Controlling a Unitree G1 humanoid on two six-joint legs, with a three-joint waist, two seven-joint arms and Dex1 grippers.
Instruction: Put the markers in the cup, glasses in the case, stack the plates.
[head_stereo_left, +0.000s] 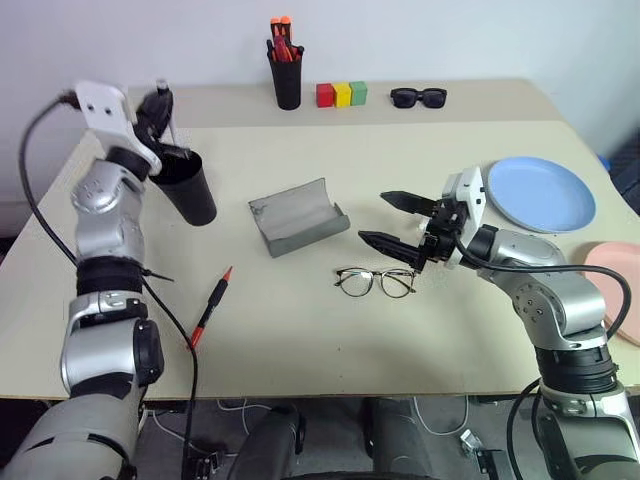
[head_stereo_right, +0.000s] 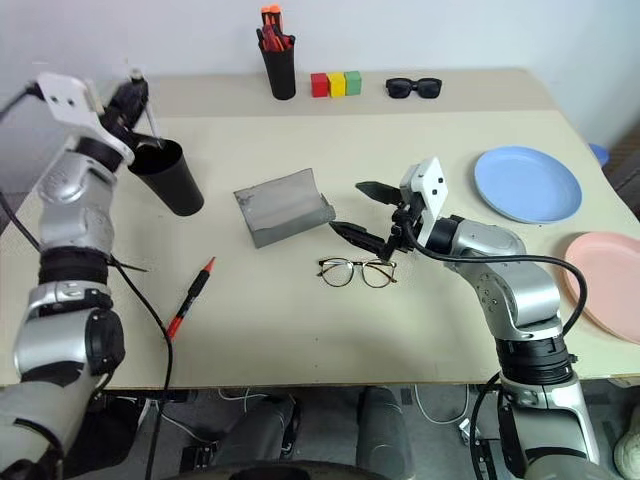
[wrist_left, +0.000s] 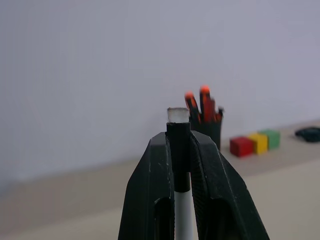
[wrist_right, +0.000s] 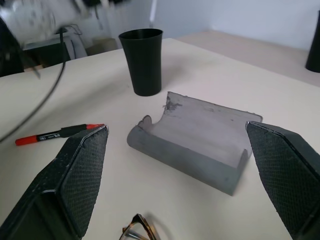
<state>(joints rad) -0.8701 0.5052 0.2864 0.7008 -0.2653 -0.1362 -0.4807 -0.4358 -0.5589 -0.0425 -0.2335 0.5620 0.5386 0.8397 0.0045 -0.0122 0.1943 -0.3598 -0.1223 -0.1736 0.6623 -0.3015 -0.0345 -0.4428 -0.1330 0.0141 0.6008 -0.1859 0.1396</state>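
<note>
The left arm is raised at the counter's (head_stereo_left: 300, 350) far left, forearm upright, its left gripper (head_stereo_left: 160, 108) lifted above the rim of the cup (head_stereo_left: 187, 187). That gripper is clenched on a slim marker (wrist_left: 178, 145): in the left wrist view the two black fingers (wrist_left: 150, 200) press on a black section with a pale end sticking out past the tips and a white shaft below. From the head views the marker shows as a thin line slanting down from the gripper toward the cup's mouth; whether its lower end is inside the cup cannot be told.

The right arm reaches in from the right, elbow bent, forearm angled toward the counter's middle. The right gripper (head_stereo_left: 397, 222) is held level with its jaws spread wide and grasps nothing; it hovers just above and to the right of the glasses (head_stereo_left: 376, 281), which lie flat on the counter in front of the case (head_stereo_left: 298, 216). The grey case lies open, hollow side up, at the counter's centre.

The red marker (head_stereo_left: 212, 307) lies on the counter near the left arm, tip pointing toward the far side. The blue plate (head_stereo_left: 540, 193) sits at the right; the pink plate (head_stereo_left: 620, 285) lies nearer the front right corner, cut off by the picture's edge and partly crossed by the right arm's cable. The two plates are apart, not stacked.
</note>
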